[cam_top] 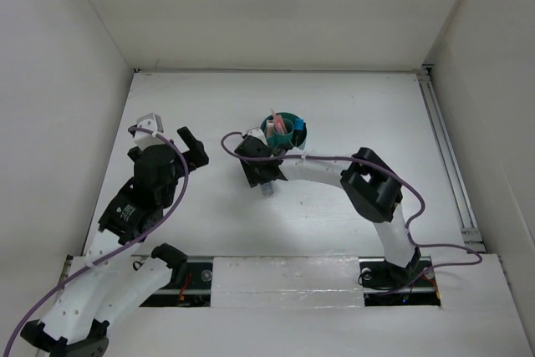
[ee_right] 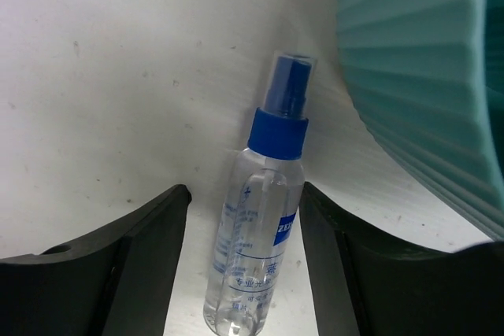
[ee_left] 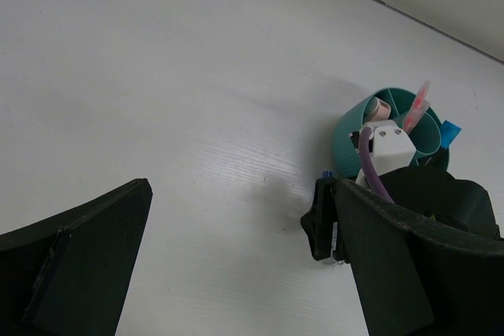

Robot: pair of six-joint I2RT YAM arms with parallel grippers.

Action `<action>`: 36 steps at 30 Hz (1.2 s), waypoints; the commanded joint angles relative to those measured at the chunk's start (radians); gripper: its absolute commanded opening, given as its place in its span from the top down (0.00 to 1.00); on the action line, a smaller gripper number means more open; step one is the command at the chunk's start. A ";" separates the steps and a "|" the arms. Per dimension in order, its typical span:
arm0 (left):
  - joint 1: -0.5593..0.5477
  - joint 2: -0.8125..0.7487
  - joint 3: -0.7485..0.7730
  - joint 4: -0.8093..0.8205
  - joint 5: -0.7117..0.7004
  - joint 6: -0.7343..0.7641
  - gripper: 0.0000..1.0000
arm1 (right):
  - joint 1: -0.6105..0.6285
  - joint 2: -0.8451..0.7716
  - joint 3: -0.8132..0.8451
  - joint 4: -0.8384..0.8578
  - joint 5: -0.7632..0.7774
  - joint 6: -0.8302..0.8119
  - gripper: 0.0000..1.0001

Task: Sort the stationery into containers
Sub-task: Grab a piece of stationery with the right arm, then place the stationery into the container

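The round teal organizer stands at mid-table, with salmon-pink pencils upright in it. It also shows in the left wrist view with the pencils, and its ribbed wall fills the right wrist view's upper right. A clear blue-capped spray bottle lies flat on the table beside the organizer. My right gripper is open and low, one finger on each side of the bottle's body. My left gripper is open and empty above bare table, left of the organizer.
White walls enclose the table on the left, back and right. A metal rail runs along the right edge. The right arm's purple cable loops over the table near the organizer.
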 commanded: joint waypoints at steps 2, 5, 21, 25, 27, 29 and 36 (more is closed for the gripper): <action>-0.001 -0.012 0.021 0.017 -0.003 0.001 0.00 | -0.008 0.029 0.051 0.039 -0.047 -0.017 0.38; -0.001 -0.012 0.021 0.017 -0.003 0.001 0.00 | -0.008 0.039 0.051 0.048 -0.067 -0.017 0.51; -0.001 -0.021 0.021 0.017 -0.003 0.001 0.00 | 0.001 -0.205 -0.099 0.397 -0.277 -0.192 1.00; -0.001 -0.021 0.021 0.030 0.019 0.011 0.00 | -0.031 -0.357 -0.199 0.579 -0.306 -0.312 1.00; -0.001 -0.030 0.012 0.030 0.028 0.011 0.00 | -0.077 -0.424 -0.260 0.651 -0.378 -0.359 1.00; -0.001 -0.030 0.012 0.040 0.039 0.021 0.00 | -0.144 -0.454 -0.299 0.766 -0.527 -0.424 1.00; -0.001 -0.030 0.012 0.040 0.049 0.030 0.00 | -0.362 -0.410 -0.358 1.063 -1.078 -0.435 1.00</action>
